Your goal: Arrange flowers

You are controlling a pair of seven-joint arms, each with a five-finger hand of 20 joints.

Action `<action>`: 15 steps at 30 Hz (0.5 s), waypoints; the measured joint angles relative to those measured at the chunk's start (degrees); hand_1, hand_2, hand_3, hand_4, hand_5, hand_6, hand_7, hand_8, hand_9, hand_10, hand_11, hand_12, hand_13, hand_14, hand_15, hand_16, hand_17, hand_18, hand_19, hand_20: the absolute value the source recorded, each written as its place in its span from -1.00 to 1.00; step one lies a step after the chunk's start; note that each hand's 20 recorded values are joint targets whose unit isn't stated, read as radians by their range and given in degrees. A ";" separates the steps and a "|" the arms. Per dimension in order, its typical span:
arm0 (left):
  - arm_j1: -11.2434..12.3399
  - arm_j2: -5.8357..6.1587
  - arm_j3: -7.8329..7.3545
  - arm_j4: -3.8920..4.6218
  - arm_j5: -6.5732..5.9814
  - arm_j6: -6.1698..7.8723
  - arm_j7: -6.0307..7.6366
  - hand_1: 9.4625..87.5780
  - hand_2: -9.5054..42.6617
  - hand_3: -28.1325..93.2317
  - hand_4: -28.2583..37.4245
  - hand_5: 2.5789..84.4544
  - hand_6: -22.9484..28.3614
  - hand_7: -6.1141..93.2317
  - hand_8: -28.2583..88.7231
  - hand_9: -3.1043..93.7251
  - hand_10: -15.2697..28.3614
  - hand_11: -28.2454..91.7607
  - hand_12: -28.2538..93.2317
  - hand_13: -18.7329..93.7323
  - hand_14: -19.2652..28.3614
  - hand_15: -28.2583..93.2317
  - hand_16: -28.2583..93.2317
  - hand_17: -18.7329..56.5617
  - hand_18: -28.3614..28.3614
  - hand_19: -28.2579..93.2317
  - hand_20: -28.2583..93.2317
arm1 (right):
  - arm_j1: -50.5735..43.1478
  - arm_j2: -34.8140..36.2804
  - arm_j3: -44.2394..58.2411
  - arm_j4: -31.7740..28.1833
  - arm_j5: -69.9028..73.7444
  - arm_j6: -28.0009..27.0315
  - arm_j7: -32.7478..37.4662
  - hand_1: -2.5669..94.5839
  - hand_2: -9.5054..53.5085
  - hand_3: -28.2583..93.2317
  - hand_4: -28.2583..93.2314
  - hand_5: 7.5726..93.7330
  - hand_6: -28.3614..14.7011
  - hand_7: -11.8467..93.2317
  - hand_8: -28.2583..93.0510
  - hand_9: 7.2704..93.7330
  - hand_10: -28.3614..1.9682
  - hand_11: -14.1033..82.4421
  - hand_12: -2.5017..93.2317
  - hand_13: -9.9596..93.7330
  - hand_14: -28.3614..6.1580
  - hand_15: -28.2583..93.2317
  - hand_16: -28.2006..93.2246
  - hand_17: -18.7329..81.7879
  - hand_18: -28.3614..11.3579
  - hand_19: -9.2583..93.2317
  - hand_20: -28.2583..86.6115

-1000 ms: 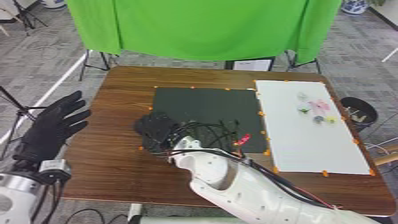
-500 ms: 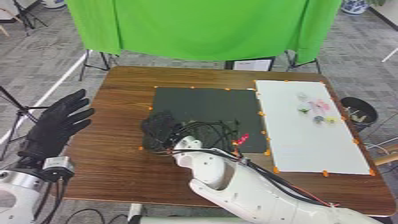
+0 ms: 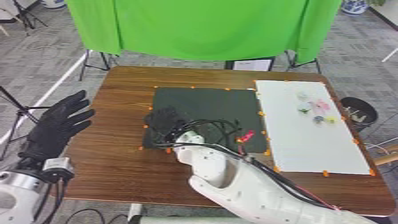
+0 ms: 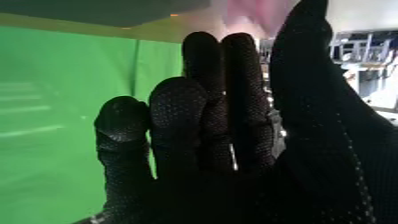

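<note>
The robot's right hand (image 3: 163,121) and left hand (image 3: 53,126), only the left open, hang left of the white mat (image 3: 313,146) bearing the flowers (image 3: 321,105); picking appears the step, calling for a reach over and gentle pinch.

Your worktop (image 3: 115,170) holds a mat (image 3: 209,102) left of a sheet (image 3: 315,150) — flowers (image 3: 322,105) lie on the sheet's far half. A curtain (image 3: 204,30) hangs behind; a bin (image 3: 359,105) stands right.
</note>
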 measured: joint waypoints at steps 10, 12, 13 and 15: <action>1.98 -1.76 -0.85 -0.52 0.01 0.02 0.10 -0.63 -0.81 0.58 -1.00 -0.44 0.03 -0.50 -0.68 -0.53 0.20 -0.23 -0.20 -0.38 0.45 -0.13 -0.48 -0.82 0.82 0.09 -0.39 | -4.93 0.97 8.88 -13.29 11.06 -4.78 0.46 -0.13 -0.96 0.98 -0.93 -0.11 0.36 0.12 -0.86 -0.04 0.18 0.18 0.00 0.18 0.14 0.77 0.12 -0.13 -0.54 0.81 0.50; 2.52 -2.26 -1.15 -0.80 0.01 0.03 0.10 -0.63 -0.81 0.58 -1.00 -0.44 0.03 -0.50 -0.68 -0.53 0.20 -0.24 -0.20 -0.38 0.45 -0.13 -0.48 -0.83 0.82 0.09 -0.39 | -6.44 1.55 12.22 -15.05 11.97 -5.15 -2.62 -0.16 -0.91 1.00 -0.87 -0.11 0.38 0.11 -0.87 -0.09 0.16 0.22 0.01 0.15 0.11 0.76 0.14 -0.15 -0.56 0.79 0.51; 2.84 -2.52 -1.34 -0.97 0.02 0.03 0.12 -0.63 -0.81 0.58 -1.00 -0.44 0.03 -0.50 -0.68 -0.53 0.20 -0.24 -0.20 -0.38 0.45 -0.13 -0.48 -0.82 0.82 0.09 -0.39 | -7.28 1.98 14.14 -15.86 12.82 -5.48 -4.69 -0.17 -0.90 1.00 -0.84 -0.11 0.38 0.10 -0.87 -0.10 0.15 0.23 0.02 0.14 0.09 0.77 0.14 -0.15 -0.56 0.78 0.51; 3.59 -3.00 -1.77 -1.33 0.05 0.06 0.17 -0.63 -0.81 0.58 -1.00 -0.44 0.03 -0.50 -0.68 -0.53 0.20 -0.24 -0.20 -0.38 0.45 -0.13 -0.48 -0.82 0.82 0.09 -0.39 | -8.74 3.31 17.58 -17.14 15.31 -5.77 -8.75 -0.41 -0.59 1.00 -0.53 -0.09 0.40 0.07 -0.87 -0.22 -0.02 0.40 -0.04 0.07 -0.08 0.80 0.10 -0.20 -0.65 0.76 0.54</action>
